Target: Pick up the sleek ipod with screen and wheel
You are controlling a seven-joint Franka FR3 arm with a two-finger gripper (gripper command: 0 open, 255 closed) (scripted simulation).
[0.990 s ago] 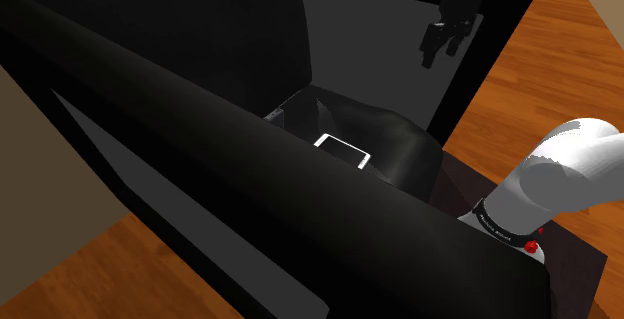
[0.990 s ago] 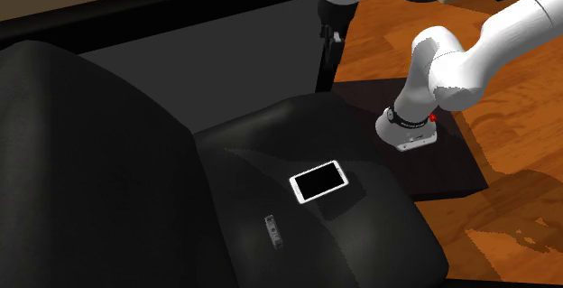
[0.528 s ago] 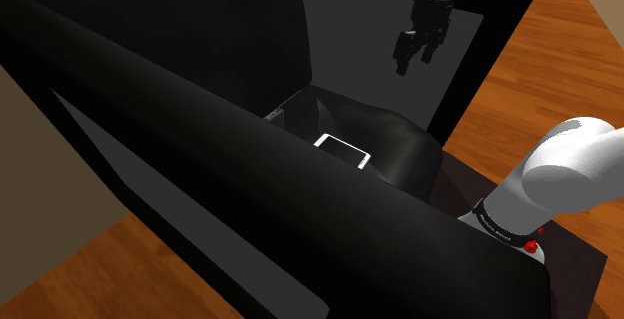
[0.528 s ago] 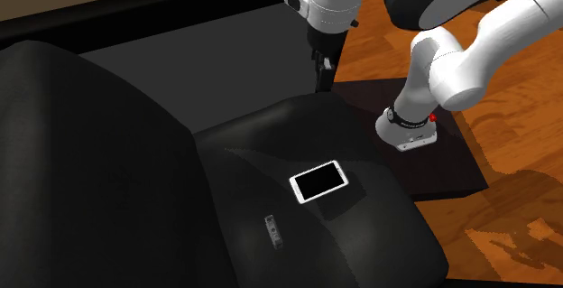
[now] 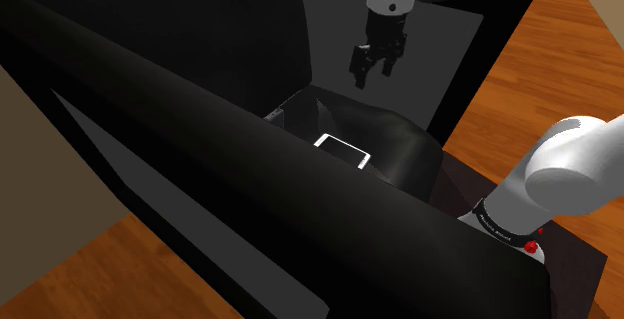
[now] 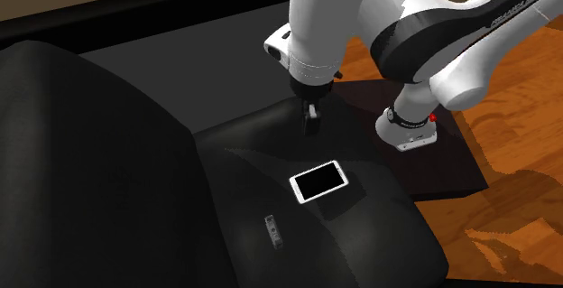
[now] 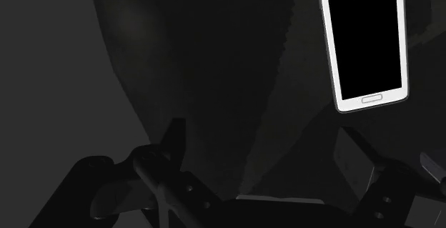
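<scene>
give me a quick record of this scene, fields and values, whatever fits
surface: black cushioned seat
gripper: all-black two-finger gripper, open, holding nothing, hanging over the seat
item 1: white flat device with black screen, lying face up on the seat, apart from the gripper
item 2: small slim grey device, on the seat, lower left of the white device in the second exterior view; probably the ipod, details too small to tell
floor: orange-brown wood floor

In the shoulder view the near side of the black armchair [image 5: 180, 167] hides one edge of the white device and most of a small grey thing [image 5: 274, 116], too small to identify. The arm [image 6: 424, 24] runs off the second exterior view's top.
</scene>
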